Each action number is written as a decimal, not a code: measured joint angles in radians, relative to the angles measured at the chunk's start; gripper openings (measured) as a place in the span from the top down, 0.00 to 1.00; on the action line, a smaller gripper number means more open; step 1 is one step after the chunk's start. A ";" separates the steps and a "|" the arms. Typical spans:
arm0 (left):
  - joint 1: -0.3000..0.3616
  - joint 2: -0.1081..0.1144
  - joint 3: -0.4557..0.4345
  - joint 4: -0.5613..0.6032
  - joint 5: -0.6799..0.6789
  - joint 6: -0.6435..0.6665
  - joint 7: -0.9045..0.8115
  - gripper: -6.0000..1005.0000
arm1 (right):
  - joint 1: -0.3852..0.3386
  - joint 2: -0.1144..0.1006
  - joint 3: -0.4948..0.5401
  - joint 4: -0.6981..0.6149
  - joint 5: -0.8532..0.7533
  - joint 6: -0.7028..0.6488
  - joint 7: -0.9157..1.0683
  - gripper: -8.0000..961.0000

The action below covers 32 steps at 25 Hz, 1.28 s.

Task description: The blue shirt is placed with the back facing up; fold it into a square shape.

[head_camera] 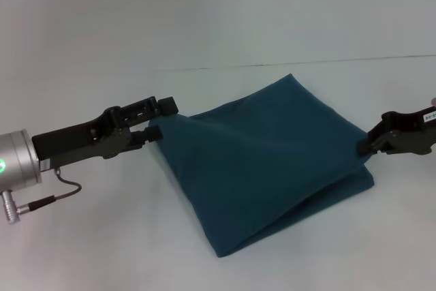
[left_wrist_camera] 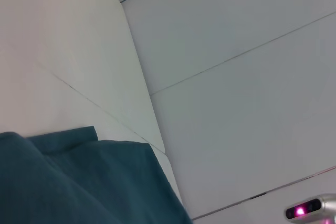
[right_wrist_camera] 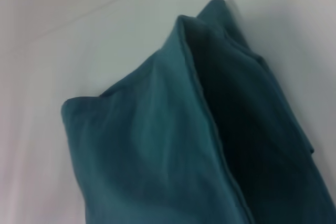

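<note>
The blue shirt [head_camera: 266, 161] lies folded over on the white table, its upper layer lifted at the right gripper. My left gripper [head_camera: 158, 119] is open at the shirt's left corner, held above the table. At the right edge, my right gripper [head_camera: 368, 144] is shut on the shirt's right corner. The bottom fold point rests on the table near the front. Teal cloth [left_wrist_camera: 79, 182] fills the left wrist view's corner. Layered folds of the shirt [right_wrist_camera: 210, 140] fill the right wrist view.
The white table [head_camera: 102, 236] stretches all around the shirt. A thin seam line [head_camera: 340, 60] runs across the far side. A cable [head_camera: 61, 192] hangs under my left arm. A lit pink sensor [left_wrist_camera: 302, 211] shows in the left wrist view.
</note>
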 joint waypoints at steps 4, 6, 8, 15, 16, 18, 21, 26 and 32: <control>-0.003 0.000 -0.002 0.000 0.000 -0.001 0.000 0.06 | 0.000 0.002 -0.031 -0.038 -0.013 -0.033 0.030 0.94; -0.004 -0.001 -0.003 0.000 0.000 -0.002 0.000 0.06 | 0.000 0.000 -0.058 -0.040 -0.043 -0.028 0.046 0.96; -0.004 -0.001 -0.003 0.000 0.000 -0.003 0.000 0.06 | 0.001 0.001 -0.075 -0.035 -0.080 -0.005 0.055 0.95; -0.007 -0.001 -0.006 0.000 0.000 -0.009 -0.009 0.07 | 0.029 0.018 -0.129 0.010 -0.154 0.072 0.064 0.92; -0.007 -0.001 -0.006 0.000 0.000 -0.012 -0.010 0.07 | 0.034 0.021 -0.135 0.015 -0.164 0.078 0.064 0.92; -0.007 -0.001 -0.006 0.000 0.000 -0.015 -0.011 0.07 | 0.042 0.027 -0.145 0.023 -0.180 0.086 0.064 0.91; -0.006 -0.001 -0.004 0.001 0.000 -0.018 -0.012 0.07 | 0.055 0.033 -0.154 0.032 -0.192 0.089 0.065 0.90; -0.007 -0.002 -0.003 0.005 0.000 -0.020 -0.014 0.08 | 0.061 0.032 -0.157 0.019 -0.214 0.082 0.082 0.88; -0.008 -0.002 -0.004 0.007 0.000 -0.024 -0.019 0.08 | 0.052 0.044 -0.158 -0.056 -0.250 0.086 0.114 0.77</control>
